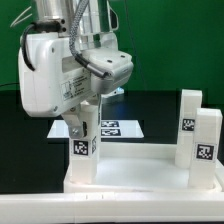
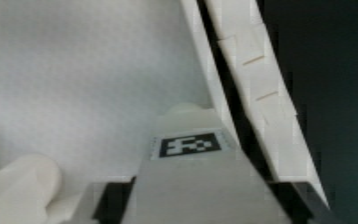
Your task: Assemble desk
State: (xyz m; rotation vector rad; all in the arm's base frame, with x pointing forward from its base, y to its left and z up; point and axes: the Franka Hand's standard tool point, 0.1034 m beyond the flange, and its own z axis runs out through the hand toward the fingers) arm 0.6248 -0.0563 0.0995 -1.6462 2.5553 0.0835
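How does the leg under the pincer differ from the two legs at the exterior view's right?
The leg under the pincer stands alone at the desk top's near corner on the exterior view's left, with the pincer around its top. The two right legs stand side by side, untouched. All are upright, white and tagged.

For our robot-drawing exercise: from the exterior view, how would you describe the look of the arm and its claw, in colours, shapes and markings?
The arm is bulky, glossy white, with rounded casings and a blocky wrist housing. A light grey, rounded module is mounted on the wrist. The claw beneath is white with darker finger parts. A label with lettering, a braided cable and a black cable can be made out.
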